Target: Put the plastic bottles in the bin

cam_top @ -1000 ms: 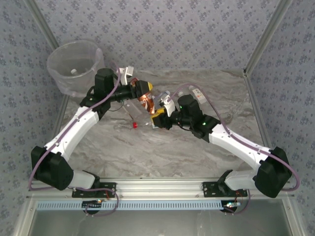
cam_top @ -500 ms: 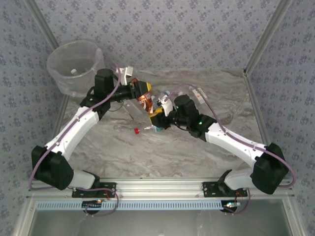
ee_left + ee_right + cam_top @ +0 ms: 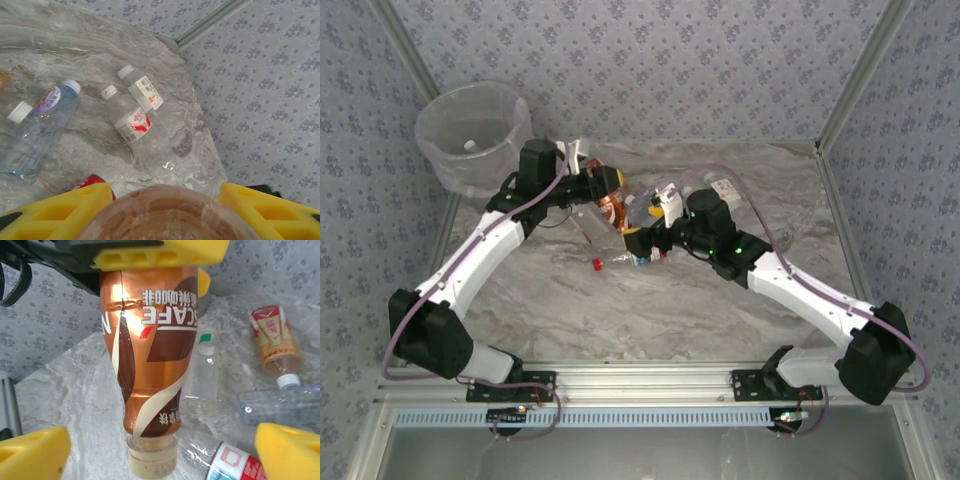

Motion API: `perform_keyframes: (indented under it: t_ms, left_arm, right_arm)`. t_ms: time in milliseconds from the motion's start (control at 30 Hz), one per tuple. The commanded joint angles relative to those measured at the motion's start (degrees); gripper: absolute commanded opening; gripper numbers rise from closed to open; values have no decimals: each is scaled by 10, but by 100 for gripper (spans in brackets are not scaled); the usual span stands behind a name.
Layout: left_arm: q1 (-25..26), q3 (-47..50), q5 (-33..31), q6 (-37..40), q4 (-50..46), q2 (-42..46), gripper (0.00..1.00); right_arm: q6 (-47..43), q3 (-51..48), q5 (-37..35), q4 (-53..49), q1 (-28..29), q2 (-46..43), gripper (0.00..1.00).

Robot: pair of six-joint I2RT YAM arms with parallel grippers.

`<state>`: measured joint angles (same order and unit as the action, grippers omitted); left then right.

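A brown-labelled plastic bottle (image 3: 613, 208) hangs cap-down over the table, its base (image 3: 167, 215) clamped between my left gripper's (image 3: 605, 188) yellow fingers (image 3: 55, 205). In the right wrist view the same bottle (image 3: 150, 350) points its cream cap at my right gripper (image 3: 160, 455), which stands open with both pads well clear of it. More plastic bottles lie on the marble: a red-capped one (image 3: 610, 262), a blue-labelled one (image 3: 42, 127), a red-labelled one (image 3: 132, 122) and an orange tea one (image 3: 275, 340). The round translucent bin (image 3: 440, 115) stands at the far left corner.
Two clear bottles (image 3: 720, 188) lie behind the right arm near the back wall. A green-capped bottle (image 3: 205, 365) and a red-and-white labelled one (image 3: 240, 465) lie under the held bottle. Patterned walls and metal rails close in the table.
My right gripper has opened and let go of the brown bottle's cap end. The left gripper has closed on the bottle's base and now holds it alone.
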<state>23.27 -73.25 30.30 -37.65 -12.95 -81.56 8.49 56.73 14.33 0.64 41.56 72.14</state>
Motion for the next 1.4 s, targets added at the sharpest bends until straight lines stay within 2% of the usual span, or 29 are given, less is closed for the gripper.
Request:
perform_keyframes:
  t_ms: [0,167,333,567,733,1000,1167,1233,1367]
  left_arm:
    - [-7,-15,-20,-5,-7,3,47]
    - [-17,-24,-51,3,-39,5,47]
    - [-38,-50,-103,13,-81,9,47]
    - [-69,-88,-150,33,-98,4,48]
    - [-90,-138,-223,85,-111,-6,49]
    - [-121,-186,-271,108,-63,-20,49]
    - [-148,-189,-276,116,9,-21,48]
    - [-160,-201,-299,122,16,-28,48]
    - [-193,-237,-306,121,20,-45,48]
  right_arm:
    - [-7,-10,-29,-6,-5,-29,100]
    - [1,-26,-79,-1,-8,-53,100]
    - [21,-58,-160,18,-10,-87,100]
    - [45,-93,-215,8,-20,-124,100]
    - [37,-106,-230,-1,-20,-146,100]
    - [101,-111,-261,7,-30,-172,100]
    - [129,-93,-264,-48,-32,-176,100]
    - [133,-94,-272,-56,-31,-182,100]
    - [134,-110,-282,-45,-30,-203,100]
